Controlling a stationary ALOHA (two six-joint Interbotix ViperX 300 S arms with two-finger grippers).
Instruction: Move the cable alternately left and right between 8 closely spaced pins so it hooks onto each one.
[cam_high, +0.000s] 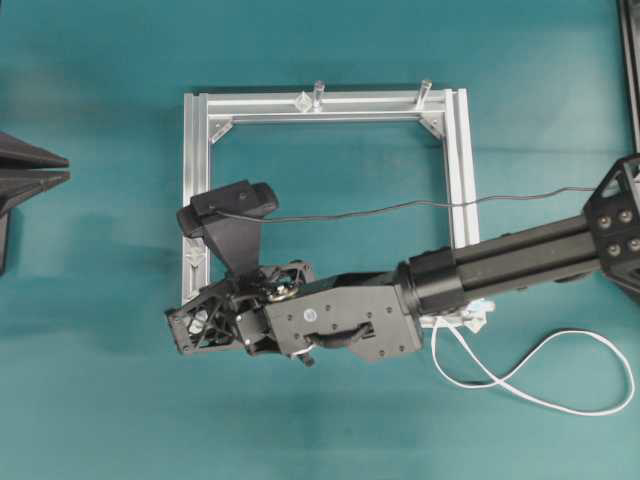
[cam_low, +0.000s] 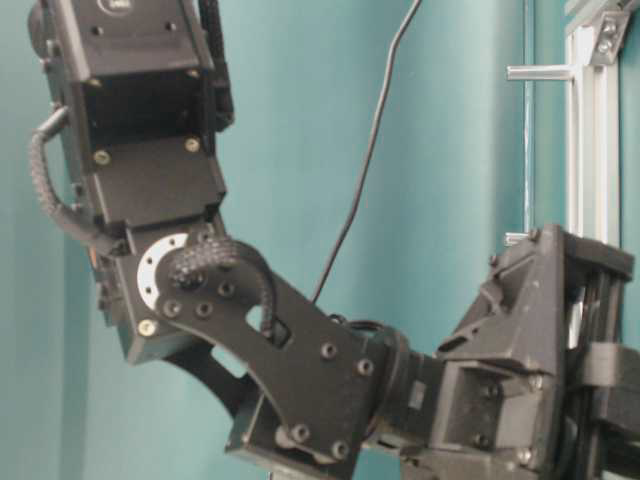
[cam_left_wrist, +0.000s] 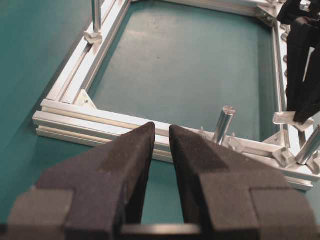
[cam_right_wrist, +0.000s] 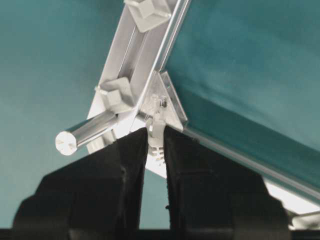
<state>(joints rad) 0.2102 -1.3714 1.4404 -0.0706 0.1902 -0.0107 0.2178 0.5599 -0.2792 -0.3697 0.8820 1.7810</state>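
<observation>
My right gripper (cam_right_wrist: 156, 135) is shut on the white plug end of the cable (cam_right_wrist: 156, 124), right at a corner of the aluminium frame (cam_right_wrist: 131, 55). Two diamond-shaped pins (cam_right_wrist: 118, 94) sit on the rail just beyond the tip, beside a slim metal cylinder (cam_right_wrist: 85, 133). From overhead, the right gripper (cam_high: 186, 331) is at the frame's lower left corner. The cable (cam_high: 505, 378) trails in loose loops at the lower right. My left gripper (cam_left_wrist: 162, 134) is open and holds nothing. It waits off the frame's left side (cam_high: 62, 168).
The square aluminium frame (cam_high: 457, 160) carries two upright metal cylinders (cam_high: 318, 92) on its far rail. A thin black camera wire (cam_high: 400, 208) runs across the frame. My right arm (cam_high: 500, 265) lies over the frame's lower right part.
</observation>
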